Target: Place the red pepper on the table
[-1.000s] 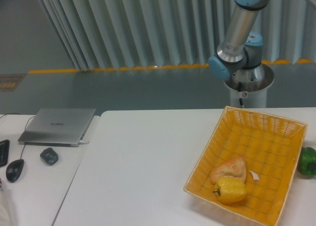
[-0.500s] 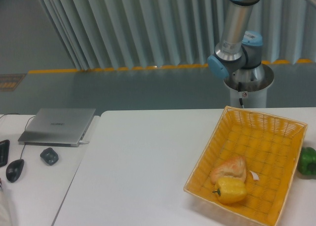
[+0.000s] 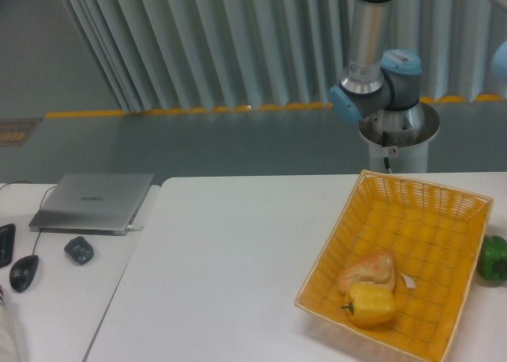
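The red pepper is out of view. The white table [image 3: 222, 267] fills the lower part of the camera view. Only the arm's base and lower links [image 3: 372, 69] show, behind the table's far edge at the upper right; the gripper itself is outside the frame.
A yellow wicker basket [image 3: 428, 219] stands at the right of the table, holding a yellow pepper [image 3: 369, 304] and a bread roll [image 3: 367, 271]. A green pepper [image 3: 494, 259] lies by the right edge. On the adjoining desk sit a grey laptop [image 3: 93, 200], a mouse [image 3: 24, 272] and a small dark object [image 3: 78, 249].
The arm's lower link has swung from a rightward lean to nearly upright, its elbow joint shifting slightly left. Nothing on the table has moved.
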`<control>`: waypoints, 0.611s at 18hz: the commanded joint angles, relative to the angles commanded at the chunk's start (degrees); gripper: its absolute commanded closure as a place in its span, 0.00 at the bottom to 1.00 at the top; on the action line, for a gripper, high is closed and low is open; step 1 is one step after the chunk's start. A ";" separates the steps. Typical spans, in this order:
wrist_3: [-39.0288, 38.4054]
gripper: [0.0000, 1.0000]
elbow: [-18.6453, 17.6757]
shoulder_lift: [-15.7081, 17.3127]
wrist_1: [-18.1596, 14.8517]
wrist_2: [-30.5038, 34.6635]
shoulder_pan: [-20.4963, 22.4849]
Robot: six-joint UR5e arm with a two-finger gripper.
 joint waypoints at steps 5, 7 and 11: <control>0.28 0.00 0.71 -3.61 0.26 2.63 -1.76; 0.19 0.00 0.89 -3.70 0.26 3.08 -1.85; -0.08 0.00 0.97 -3.70 0.26 2.64 -1.94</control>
